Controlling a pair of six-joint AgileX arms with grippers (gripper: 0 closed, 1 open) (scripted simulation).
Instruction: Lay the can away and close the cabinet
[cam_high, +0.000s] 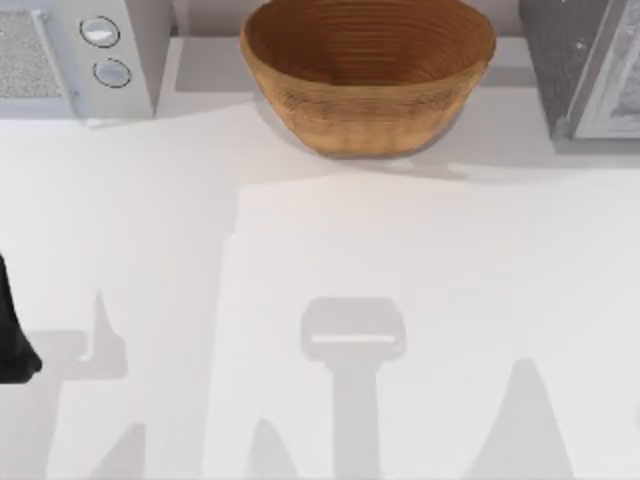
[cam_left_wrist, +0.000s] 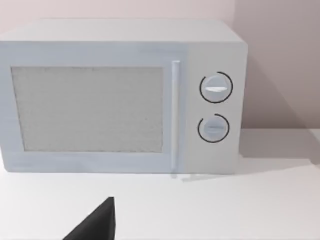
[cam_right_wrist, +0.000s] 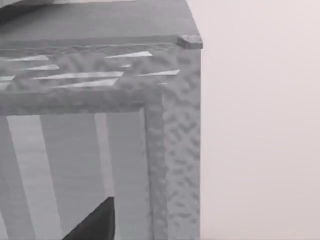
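The can is out of view. The cabinet (cam_high: 585, 60), a grey speckled box with a lighter framed door panel, stands at the table's far right corner. In the right wrist view the cabinet (cam_right_wrist: 175, 130) is very close, its framed panel and right edge facing the camera. A dark part of my right gripper (cam_right_wrist: 97, 225) shows in front of that panel. My left arm (cam_high: 12, 340) is a dark shape at the table's left edge. A dark tip of my left gripper (cam_left_wrist: 97, 225) hangs over the white tabletop, well short of the appliance.
A white appliance with two round knobs (cam_high: 80, 55) stands at the far left and faces the left wrist camera (cam_left_wrist: 120, 100). A large woven bowl (cam_high: 368, 70) sits at the far middle. The white table (cam_high: 320, 280) stretches open in front of them.
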